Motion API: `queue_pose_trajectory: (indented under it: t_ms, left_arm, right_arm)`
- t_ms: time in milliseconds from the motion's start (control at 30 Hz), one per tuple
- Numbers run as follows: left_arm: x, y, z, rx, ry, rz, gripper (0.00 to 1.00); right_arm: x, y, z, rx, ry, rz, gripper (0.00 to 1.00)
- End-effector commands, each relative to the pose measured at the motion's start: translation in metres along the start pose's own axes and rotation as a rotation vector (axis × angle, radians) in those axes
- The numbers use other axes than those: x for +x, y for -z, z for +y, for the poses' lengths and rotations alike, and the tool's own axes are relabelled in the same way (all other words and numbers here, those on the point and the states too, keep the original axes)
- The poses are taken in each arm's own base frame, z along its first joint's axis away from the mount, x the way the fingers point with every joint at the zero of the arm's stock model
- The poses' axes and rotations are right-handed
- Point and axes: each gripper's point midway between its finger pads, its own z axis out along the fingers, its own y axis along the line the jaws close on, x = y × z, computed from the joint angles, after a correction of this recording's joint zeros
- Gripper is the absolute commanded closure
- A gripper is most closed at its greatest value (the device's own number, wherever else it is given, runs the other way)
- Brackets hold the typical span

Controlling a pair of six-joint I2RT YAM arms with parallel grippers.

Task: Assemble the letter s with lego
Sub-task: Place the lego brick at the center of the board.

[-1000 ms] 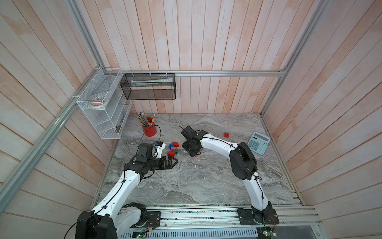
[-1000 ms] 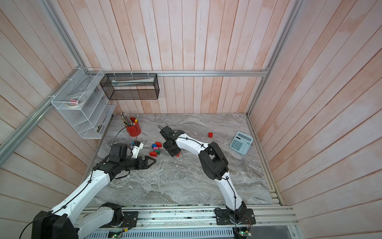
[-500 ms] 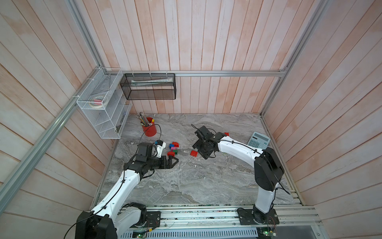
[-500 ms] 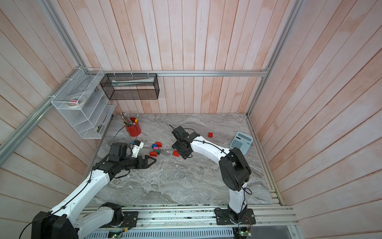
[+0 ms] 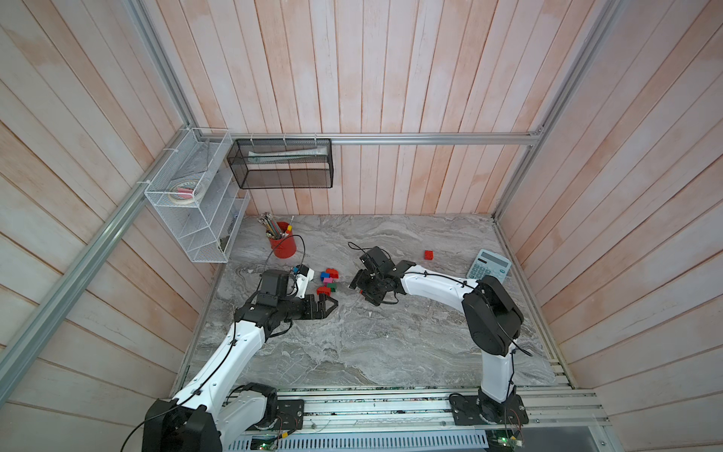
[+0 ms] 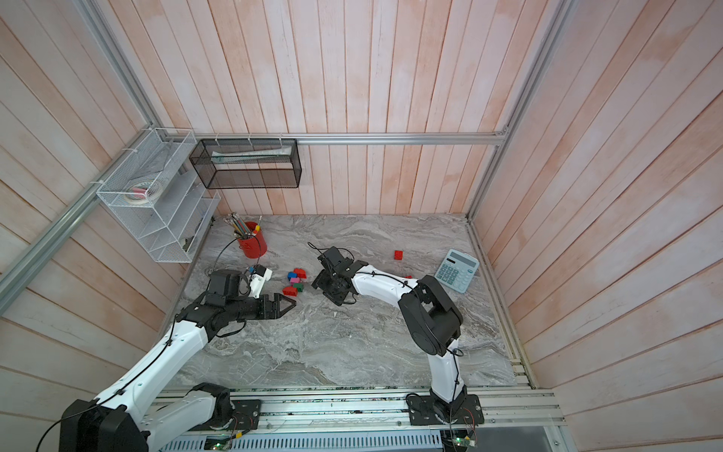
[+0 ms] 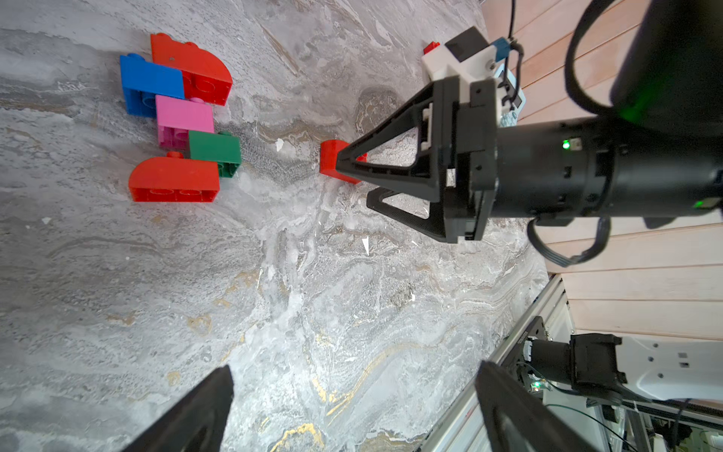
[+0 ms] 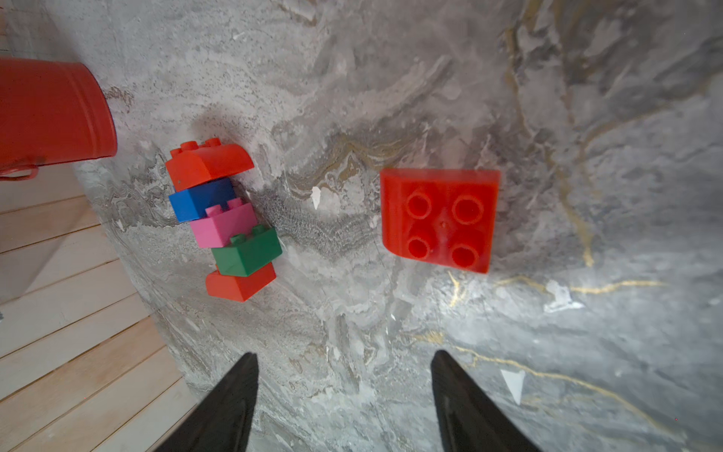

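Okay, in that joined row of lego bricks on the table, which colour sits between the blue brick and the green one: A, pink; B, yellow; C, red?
A: in the right wrist view the pink brick sits directly between the blue brick and the green brick.

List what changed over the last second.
The right pincer opened, releasing the loose red brick onto the table, and drew slightly away from the brick stack. The left pincer stayed open and in place; the stack and calculator did not move.
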Motion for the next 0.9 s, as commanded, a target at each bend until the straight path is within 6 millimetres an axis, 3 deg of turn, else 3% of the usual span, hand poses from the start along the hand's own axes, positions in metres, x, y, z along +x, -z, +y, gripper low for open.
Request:
queue_pose_trajectory:
  t_ms: [0, 867]
  left_arm:
    - [-0.002, -0.001, 0.000, 0.008, -0.017, -0.001, 0.00]
    - [0.003, -0.009, 0.005, 0.015, -0.019, 0.017, 0.00]
  right_arm:
    - [0.003, -0.014, -0.009, -0.001, 0.021, 0.021, 0.28]
    - [-0.028, -0.030, -0.036, 0.037, 0.030, -0.015, 0.31]
